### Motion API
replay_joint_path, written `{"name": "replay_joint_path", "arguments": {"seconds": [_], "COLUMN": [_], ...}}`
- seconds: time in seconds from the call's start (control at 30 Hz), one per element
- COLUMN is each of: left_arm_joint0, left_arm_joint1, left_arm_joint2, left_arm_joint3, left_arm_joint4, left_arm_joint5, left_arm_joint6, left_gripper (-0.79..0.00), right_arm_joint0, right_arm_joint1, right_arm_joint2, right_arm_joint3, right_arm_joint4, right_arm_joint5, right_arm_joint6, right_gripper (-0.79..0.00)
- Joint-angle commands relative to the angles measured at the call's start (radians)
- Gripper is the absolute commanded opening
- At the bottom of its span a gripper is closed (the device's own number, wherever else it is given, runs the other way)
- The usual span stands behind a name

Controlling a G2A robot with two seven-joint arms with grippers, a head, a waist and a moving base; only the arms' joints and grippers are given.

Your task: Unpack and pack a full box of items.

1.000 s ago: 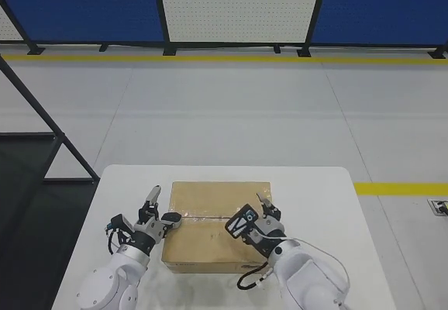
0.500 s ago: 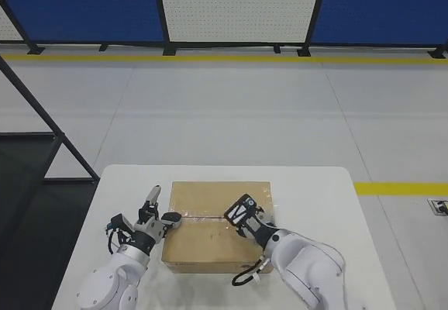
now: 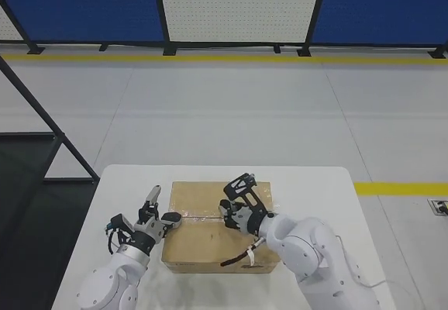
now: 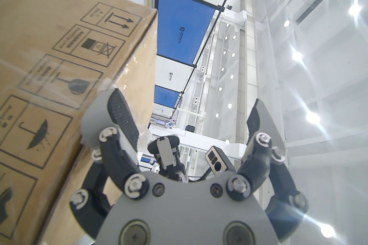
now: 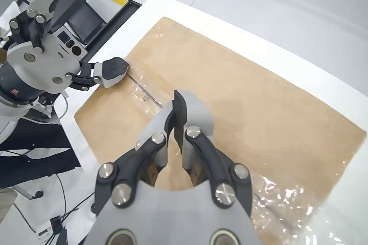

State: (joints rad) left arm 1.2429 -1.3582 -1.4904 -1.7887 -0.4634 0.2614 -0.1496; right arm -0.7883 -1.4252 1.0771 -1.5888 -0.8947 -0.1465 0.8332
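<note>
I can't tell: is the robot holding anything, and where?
Nothing is held. The left gripper is open against the box; the right gripper is shut, empty, over its top.

Top view: high up, looking down over the whole worktop (image 3: 317, 194).
Left wrist view: low beside the box (image 4: 57, 56), tilted up at the ceiling (image 4: 316, 28).
Right wrist view: close above the box lid, facing down.
Shared: the box.

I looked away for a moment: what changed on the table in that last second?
The right claw, shut, slid across the top of the box, toward the left claw. The left claw stayed open at the box's edge, and the box did not move.
</note>
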Motion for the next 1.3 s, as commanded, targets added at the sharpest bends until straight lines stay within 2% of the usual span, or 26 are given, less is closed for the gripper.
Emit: {"name": "replay_joint_path", "arguments": {"seconds": [0.0,0.13,0.3,0.47,0.53,0.73,1.07,1.27], "left_arm_joint0": [0.000,0.000,0.000,0.000,0.000,0.000,0.000,0.000], "left_arm_joint1": [0.000,0.000,0.000,0.000,0.000,0.000,0.000,0.000], "left_arm_joint2": [0.000,0.000,0.000,0.000,0.000,0.000,0.000,0.000], "left_arm_joint3": [0.000,0.000,0.000,0.000,0.000,0.000,0.000,0.000], "left_arm_joint4": [0.000,0.000,0.000,0.000,0.000,0.000,0.000,0.000], "left_arm_joint5": [0.000,0.000,0.000,0.000,0.000,0.000,0.000,0.000], "left_arm_joint6": [0.000,0.000,0.000,0.000,0.000,0.000,0.000,0.000], "left_gripper": [0.000,0.000,0.000,0.000,0.000,0.000,0.000,0.000], "right_arm_joint0": [0.044,0.153,0.239,0.280,0.285,0.251,0.121,0.071], "right_arm_joint1": [-0.012,-0.038,-0.060,-0.069,-0.069,-0.056,-0.015,0.003], "right_arm_joint2": [-0.024,-0.057,-0.075,-0.092,-0.093,-0.069,0.031,0.086], "right_arm_joint3": [0.042,0.177,0.318,0.406,0.423,0.392,0.211,0.161], "right_arm_joint4": [0.067,0.228,0.385,0.411,0.395,0.370,0.321,0.307], "right_arm_joint5": [0.066,0.134,0.149,0.184,0.230,0.258,0.304,0.341], "right_arm_joint6": [0.042,0.100,0.140,0.154,0.150,0.157,0.170,0.182], "right_gripper": [-0.785,-0.785,-0.785,-0.785,-0.785,-0.785,-0.785,-0.785]}}
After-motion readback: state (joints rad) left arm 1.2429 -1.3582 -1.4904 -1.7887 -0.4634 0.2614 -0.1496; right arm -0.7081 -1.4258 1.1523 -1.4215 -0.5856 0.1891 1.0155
